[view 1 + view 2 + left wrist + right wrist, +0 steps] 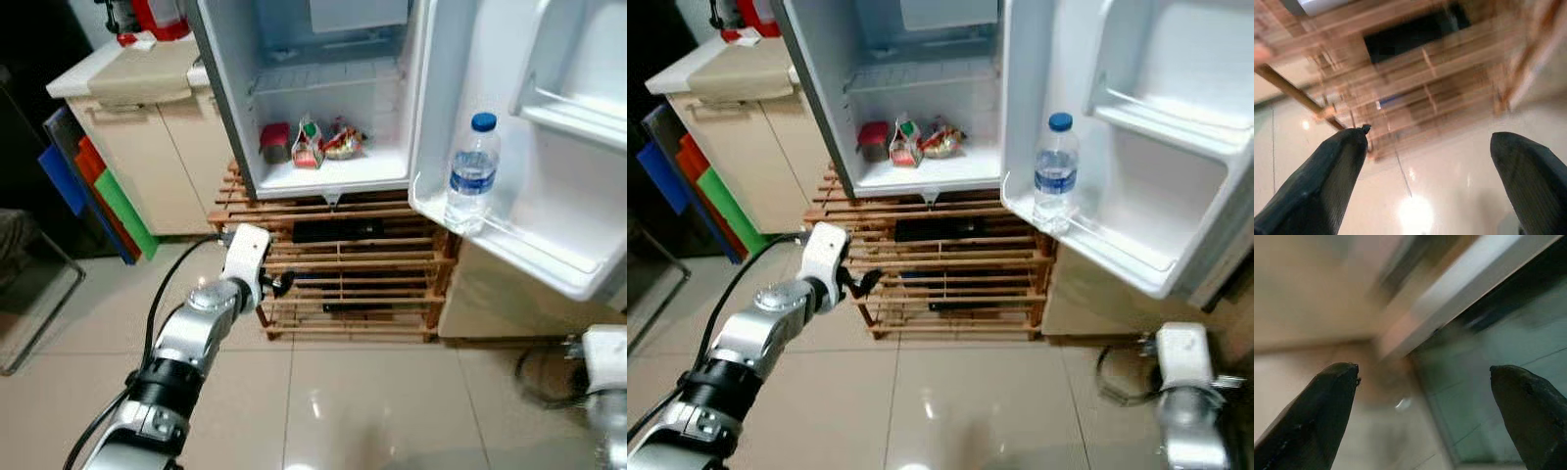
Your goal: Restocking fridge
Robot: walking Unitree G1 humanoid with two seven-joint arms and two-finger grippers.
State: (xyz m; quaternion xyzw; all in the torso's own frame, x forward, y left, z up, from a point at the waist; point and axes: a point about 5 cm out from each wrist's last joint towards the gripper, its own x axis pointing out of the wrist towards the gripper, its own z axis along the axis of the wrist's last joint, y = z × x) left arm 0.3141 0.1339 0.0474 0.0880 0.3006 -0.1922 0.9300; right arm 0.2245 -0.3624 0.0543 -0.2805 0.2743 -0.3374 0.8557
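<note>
fridge [323, 98] open at 12 o'clock | water bottle [472, 174] upright on door shelf [509, 240], 2 o'clock | left gripper [1425, 166] fingers apart, empty; right gripper [1422, 406] likewise | we judge a swinging arm could topple the bottle

We see both eye views bright and fairly sharp. Glare spots sit on the glossy floor [313, 401] near us. The fridge [323, 98] interior is evenly lit, while the far left corner falls dark. Both wrist views are smeared with blur; the rack [1415, 83] reads soft, with a glare patch below it.
</note>
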